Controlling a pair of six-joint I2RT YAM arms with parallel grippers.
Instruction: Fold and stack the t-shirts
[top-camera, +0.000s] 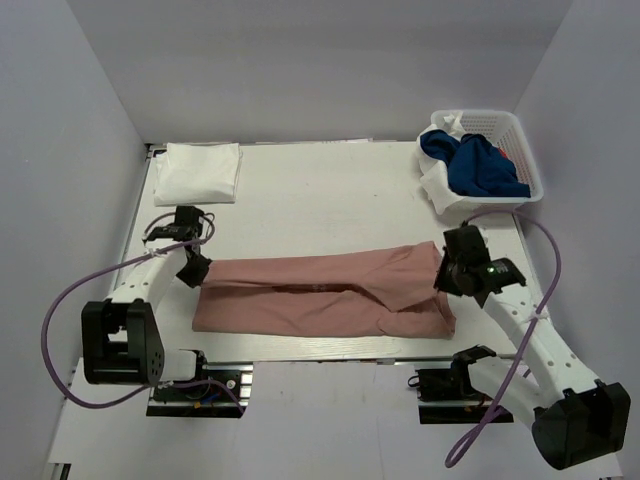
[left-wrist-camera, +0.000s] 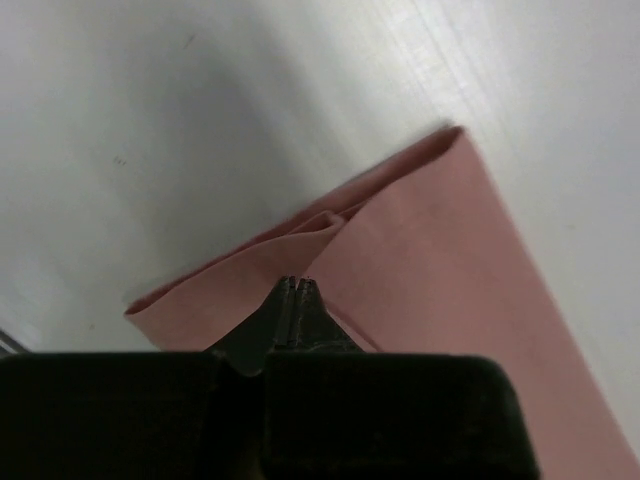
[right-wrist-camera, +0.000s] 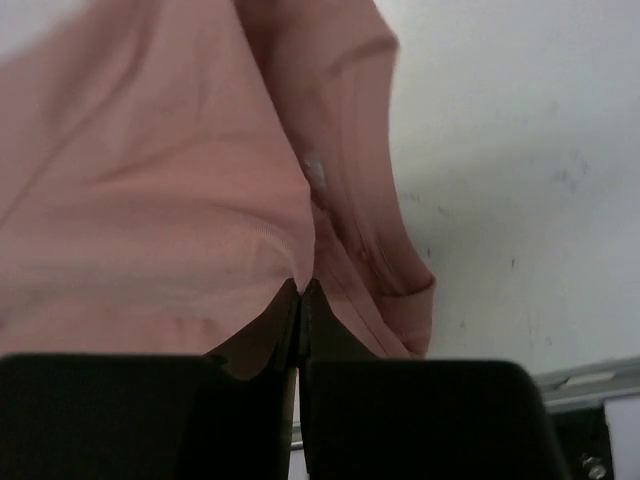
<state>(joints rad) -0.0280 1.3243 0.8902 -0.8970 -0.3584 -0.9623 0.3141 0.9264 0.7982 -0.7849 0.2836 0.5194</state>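
We are midway through folding the pink tee (top-camera: 320, 295). It lies across the near half of the desk (top-camera: 330, 205) as a long band, already doubled lengthwise, with loose creases along its middle.

The left pincer (top-camera: 193, 262) sits at the band's far left corner. Its wrist view shows the fingertips pressed together with a ridge of pink cloth between them, so we judge it clenched on the pink tee. The right pincer (top-camera: 447, 270) is about midway along the right end, and its tips likewise meet on a pink edge, beside a bunched sleeve or hem. We read that as a second grasp on the same garment.

A white tee (top-camera: 198, 172) rests folded at the far left corner of the desk, well apart from the band. A navy tee (top-camera: 480, 165) waits in the basket (top-camera: 525, 150) at the far right.

The next move, as we see it, is a crosswise fold. One end has to be carried over toward the other with both corners level and the cloth lightly taut. The right end looks rumpled, so it may need smoothing or the fold will come out crooked. After that the bundle belongs on the white tee.
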